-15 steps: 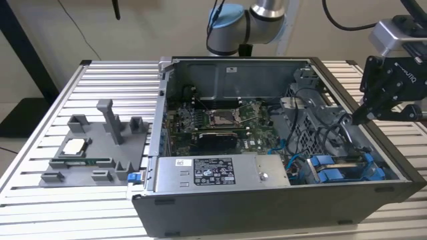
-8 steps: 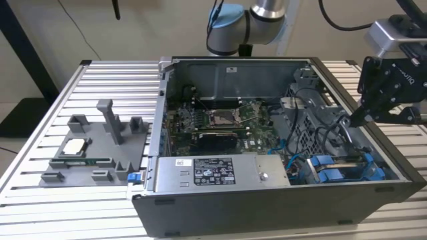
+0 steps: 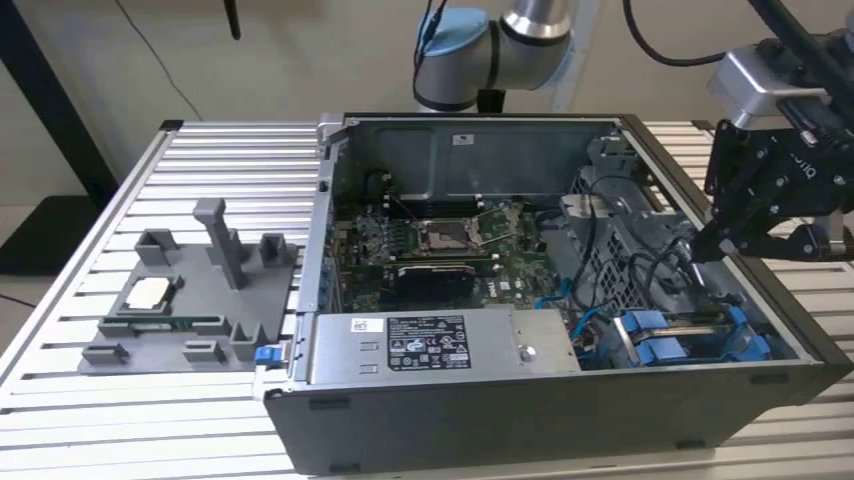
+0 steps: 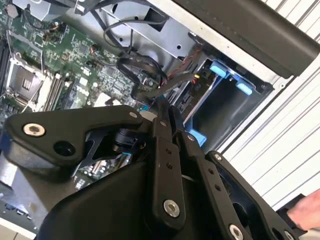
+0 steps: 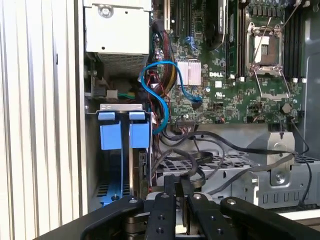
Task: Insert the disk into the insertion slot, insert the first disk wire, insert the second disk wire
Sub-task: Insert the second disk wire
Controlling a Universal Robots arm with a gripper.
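Sitting on a ribbed metal table [image 3: 200, 160], the open computer case [image 3: 534, 410].

The end effector [image 4: 167, 112], fingers together, hangs over the drive-bay side of the case.

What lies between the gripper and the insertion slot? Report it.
Black cables loop between the gripper and the insertion slot, seen in the first wrist view.

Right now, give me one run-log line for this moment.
gripper: fingers shut, above open case's drive-bay side | insertion slot: blue rails visible | blue cable: looped beside motherboard
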